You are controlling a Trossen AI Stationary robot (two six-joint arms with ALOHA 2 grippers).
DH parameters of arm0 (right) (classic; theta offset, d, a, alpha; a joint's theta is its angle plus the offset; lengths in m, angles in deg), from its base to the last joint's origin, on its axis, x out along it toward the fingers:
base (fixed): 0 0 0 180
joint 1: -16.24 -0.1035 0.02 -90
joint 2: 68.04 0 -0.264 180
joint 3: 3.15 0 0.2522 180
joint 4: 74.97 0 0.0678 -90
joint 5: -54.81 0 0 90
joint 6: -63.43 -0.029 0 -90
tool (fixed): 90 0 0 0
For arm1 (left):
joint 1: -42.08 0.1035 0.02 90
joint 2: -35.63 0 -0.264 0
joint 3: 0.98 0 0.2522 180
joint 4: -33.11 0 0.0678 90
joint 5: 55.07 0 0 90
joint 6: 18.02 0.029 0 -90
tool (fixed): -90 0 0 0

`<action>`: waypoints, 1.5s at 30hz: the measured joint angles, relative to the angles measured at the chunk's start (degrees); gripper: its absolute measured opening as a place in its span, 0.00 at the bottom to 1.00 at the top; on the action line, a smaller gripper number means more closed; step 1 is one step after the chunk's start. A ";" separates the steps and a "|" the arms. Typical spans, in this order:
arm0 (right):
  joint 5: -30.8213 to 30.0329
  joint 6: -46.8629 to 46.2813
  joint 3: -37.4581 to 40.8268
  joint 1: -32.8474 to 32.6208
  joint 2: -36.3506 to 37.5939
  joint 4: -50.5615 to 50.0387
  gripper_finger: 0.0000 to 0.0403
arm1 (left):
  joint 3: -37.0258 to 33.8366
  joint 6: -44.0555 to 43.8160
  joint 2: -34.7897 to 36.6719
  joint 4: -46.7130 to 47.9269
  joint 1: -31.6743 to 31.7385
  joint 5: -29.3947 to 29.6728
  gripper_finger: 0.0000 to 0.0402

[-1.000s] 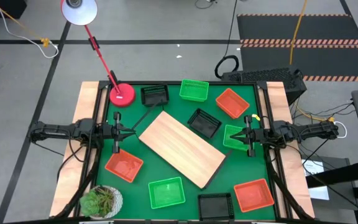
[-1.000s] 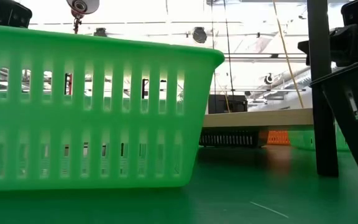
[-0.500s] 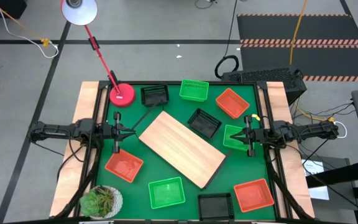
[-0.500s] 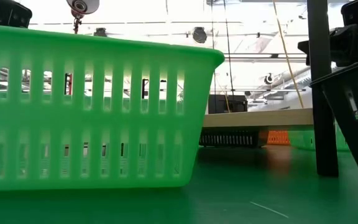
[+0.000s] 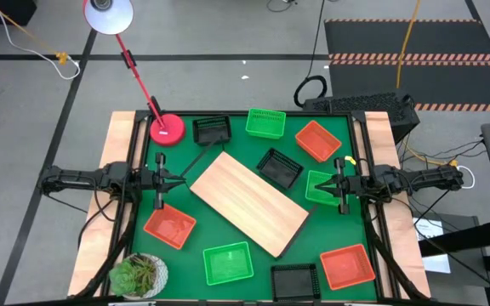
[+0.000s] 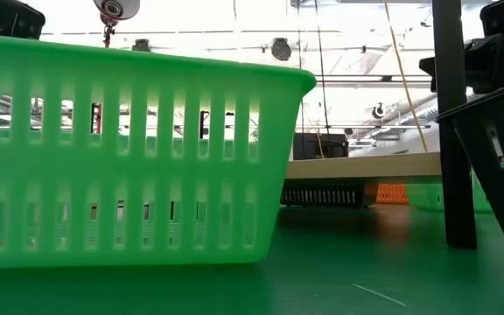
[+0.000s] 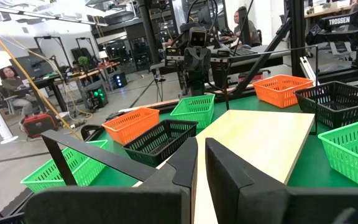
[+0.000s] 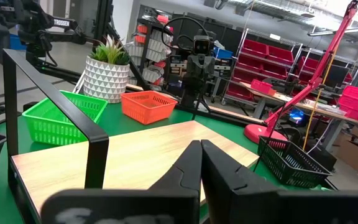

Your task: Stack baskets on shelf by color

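high view: the shelf (image 5: 247, 202) lies slantwise in the middle of the green mat (image 5: 190, 259), with nothing on its board. the baskets are scattered around it: black basket (image 5: 212, 129), green basket (image 5: 265, 123) and red-orange basket (image 5: 317, 140) along the far side, a second black basket (image 5: 279, 167) just beside the shelf, a red-orange basket (image 5: 169, 226) at the left, a green one (image 5: 228, 263), a black one (image 5: 296, 280) and a red-orange one (image 5: 347, 266) along the near side. the left gripper (image 5: 165, 179) hangs at the mat's left edge holding nothing. the right gripper (image 5: 337, 184) hangs at the right edge, over a green basket (image 5: 318, 187).

low view: the near green basket's wall (image 6: 129, 157) fills the left; the shelf edge (image 6: 361, 166) shows far behind.

left wrist view: the left gripper's fingers (image 7: 185, 167) stand a narrow slit apart, nearly closed, empty, aimed at the shelf.

right wrist view: the right gripper's fingers (image 8: 190, 165) are pressed together, empty, the shelf board ahead.
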 joint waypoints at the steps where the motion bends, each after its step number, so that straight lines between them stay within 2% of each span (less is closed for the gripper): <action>1: 0.00 0.01 0.00 0.00 -0.02 0.00 0.00 | -0.01 0.00 0.01 0.00 0.00 0.00 0.09; 34: 0.01 0.06 -0.01 0.00 0.00 0.06 0.00 | -0.01 0.00 0.01 0.00 0.00 0.00 0.09; 45: -0.05 -0.01 -0.01 0.00 0.00 3.42 0.00 | -0.01 -1.40 0.01 -1.48 0.00 0.00 0.09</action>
